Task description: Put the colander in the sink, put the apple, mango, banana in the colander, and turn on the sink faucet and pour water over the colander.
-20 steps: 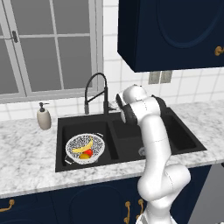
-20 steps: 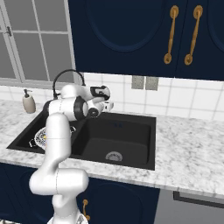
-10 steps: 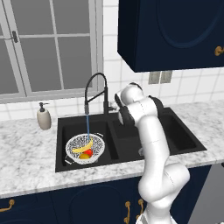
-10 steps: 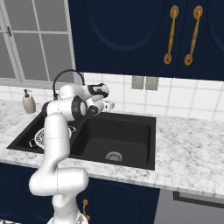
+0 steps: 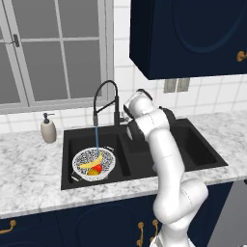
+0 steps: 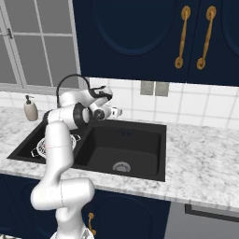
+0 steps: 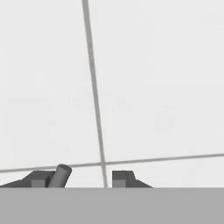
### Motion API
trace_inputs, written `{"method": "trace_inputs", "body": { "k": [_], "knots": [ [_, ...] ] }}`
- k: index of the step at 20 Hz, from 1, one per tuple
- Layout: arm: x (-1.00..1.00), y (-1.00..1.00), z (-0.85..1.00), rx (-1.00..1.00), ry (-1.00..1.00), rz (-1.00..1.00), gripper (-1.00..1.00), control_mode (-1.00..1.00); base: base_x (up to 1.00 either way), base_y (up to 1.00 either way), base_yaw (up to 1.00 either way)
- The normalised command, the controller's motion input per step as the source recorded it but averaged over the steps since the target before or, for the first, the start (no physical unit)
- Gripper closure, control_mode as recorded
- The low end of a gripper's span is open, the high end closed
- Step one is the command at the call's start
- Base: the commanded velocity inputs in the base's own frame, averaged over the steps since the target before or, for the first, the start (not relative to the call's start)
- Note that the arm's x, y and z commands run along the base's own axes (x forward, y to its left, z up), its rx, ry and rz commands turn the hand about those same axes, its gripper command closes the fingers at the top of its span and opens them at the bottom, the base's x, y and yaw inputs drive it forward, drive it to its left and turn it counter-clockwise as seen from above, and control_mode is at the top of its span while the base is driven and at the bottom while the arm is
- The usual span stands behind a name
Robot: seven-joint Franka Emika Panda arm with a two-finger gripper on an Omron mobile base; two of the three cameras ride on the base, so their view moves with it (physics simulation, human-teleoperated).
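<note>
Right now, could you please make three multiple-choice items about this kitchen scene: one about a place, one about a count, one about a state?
1. Where is the colander?
A. in the left basin of the sink
B. on the marble counter
C. in the right basin

2. How many gold handles show on the upper cabinet doors in the right base view?
A. one
B. two
C. four

3. What is the sink faucet doing?
A. it is off
B. it runs onto the counter
C. it runs into the colander

Answers: 1 A, it sits under the spout in the left basin. 2 B, two long handles hang side by side. 3 C, a blue stream falls onto the banana.
</note>
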Motion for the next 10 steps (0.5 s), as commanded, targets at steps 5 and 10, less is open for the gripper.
{"method": "trace_inputs", "body": {
  "k": [5,10],
  "knots": [
    [0.0,-0.09,0.0,0.0,0.01,-0.04,1.0,-1.0,0.0,0.0,0.0],
    [0.0,0.0,0.0,0.0,0.0,0.0,1.0,-1.0,0.0,0.0,0.0]
  ]
}}
